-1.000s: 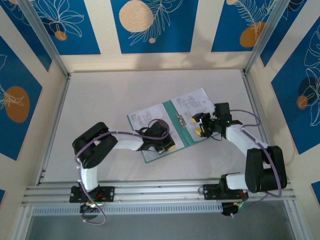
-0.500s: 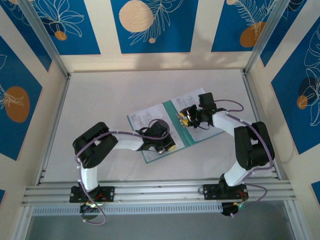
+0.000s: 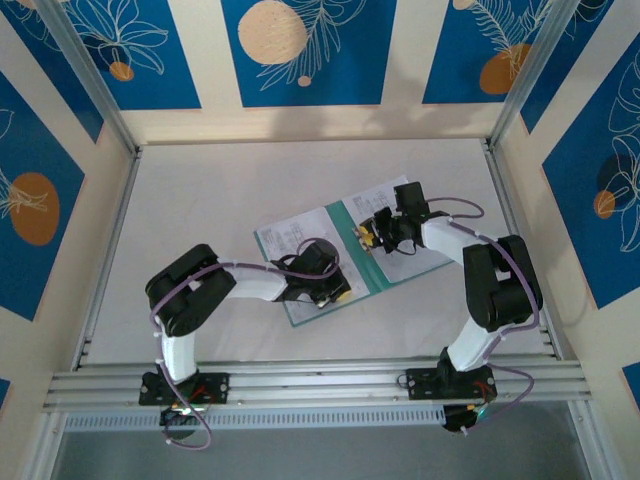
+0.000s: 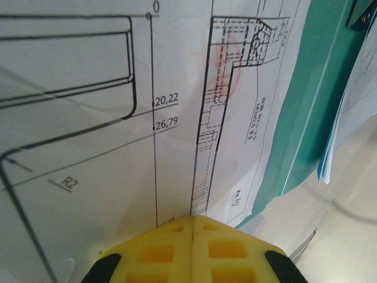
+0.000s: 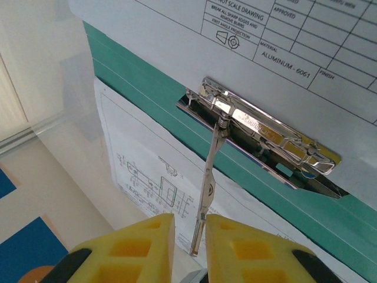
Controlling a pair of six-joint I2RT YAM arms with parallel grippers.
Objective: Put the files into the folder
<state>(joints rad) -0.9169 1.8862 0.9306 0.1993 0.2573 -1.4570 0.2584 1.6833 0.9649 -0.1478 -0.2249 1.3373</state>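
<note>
The teal folder (image 3: 400,276) lies open in the middle of the table, with white printed files (image 3: 288,240) on its left half and more files (image 3: 385,198) on its right half. My left gripper (image 3: 335,295) is shut, its yellow tips (image 4: 192,219) pressed down on the left sheet (image 4: 88,147). My right gripper (image 3: 368,238) hovers over the spine. Its jaws (image 5: 189,223) stand narrowly apart around the raised metal lever (image 5: 211,177) of the folder's clip (image 5: 265,138). A small gap shows beside the lever. Teal card (image 5: 147,88) shows between the two sheets.
Metal rails (image 3: 300,385) run along the near edge, by both arm bases. Patterned blue and cream walls (image 3: 300,50) enclose the white table (image 3: 200,190) on three sides. The right arm's elbow (image 3: 495,285) rises beside the folder's right edge.
My right gripper has moved left and farther onto the folder's spine, and its jaws have narrowed around the clip lever. The left gripper has stayed pressed on the left sheet.
</note>
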